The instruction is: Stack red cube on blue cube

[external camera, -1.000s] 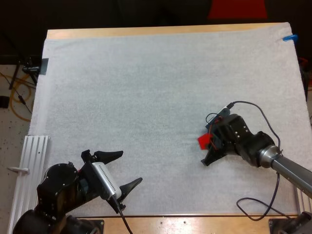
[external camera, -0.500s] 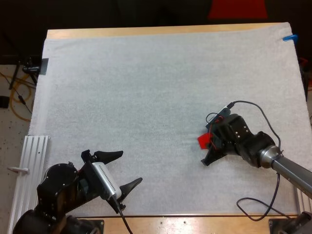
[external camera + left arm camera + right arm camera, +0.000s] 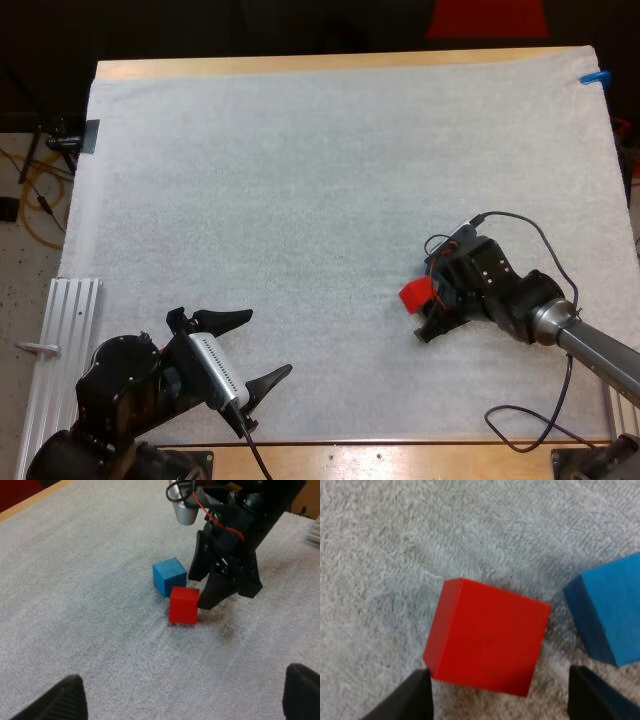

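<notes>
Currently the red cube sits on the white mat, right of centre and toward the near side of the desk in the high view. It is not on the blue cube. The left wrist view shows the two cubes just beside each other, the blue one on the red one's far side. The right wrist view shows a narrow strip of mat between them, so they are close but apart. All visible faces of both cubes are plain colour, red and blue. The right gripper is down at the red cube. Its fingers stand apart, with the cube lying just ahead of the tips and between their lines. One tip is right at the cube's near corner and the other is clear of it, so nothing is clamped. From the left wrist view one right finger reaches down beside the red cube and the other stands by the blue cube. The left gripper hangs over the near left part of the mat, well apart from both cubes, fingers spread wide and holding nothing.
</notes>
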You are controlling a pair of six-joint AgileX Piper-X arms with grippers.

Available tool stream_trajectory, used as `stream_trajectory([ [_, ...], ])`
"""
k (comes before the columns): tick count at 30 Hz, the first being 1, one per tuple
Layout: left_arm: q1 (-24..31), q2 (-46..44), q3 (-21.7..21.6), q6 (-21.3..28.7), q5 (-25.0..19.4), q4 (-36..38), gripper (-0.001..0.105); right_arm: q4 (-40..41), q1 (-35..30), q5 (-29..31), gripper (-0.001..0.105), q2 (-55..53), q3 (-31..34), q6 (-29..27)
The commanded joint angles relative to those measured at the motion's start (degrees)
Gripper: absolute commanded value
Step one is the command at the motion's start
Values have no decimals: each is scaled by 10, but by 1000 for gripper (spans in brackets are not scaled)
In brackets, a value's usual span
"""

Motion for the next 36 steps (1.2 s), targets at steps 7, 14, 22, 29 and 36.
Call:
stream_trajectory([
  [7,-2,0,-5,4,-3,-2,76,2,0,-21,55,-4,0,3],
  [14,-2,0,-5,4,-3,-2,76,2,0,-40,66,-4,0,29],
  [22,-2,0,-5,4,-3,-2,76,2,0,-44,68,-5,0,52],
  [29,-2,0,-5,4,-3,-2,76,12,2,-28,84,-20,0,81],
  [36,-2,0,-5,4,-3,-2,76,1,2,4,84,-34,0,81],
])
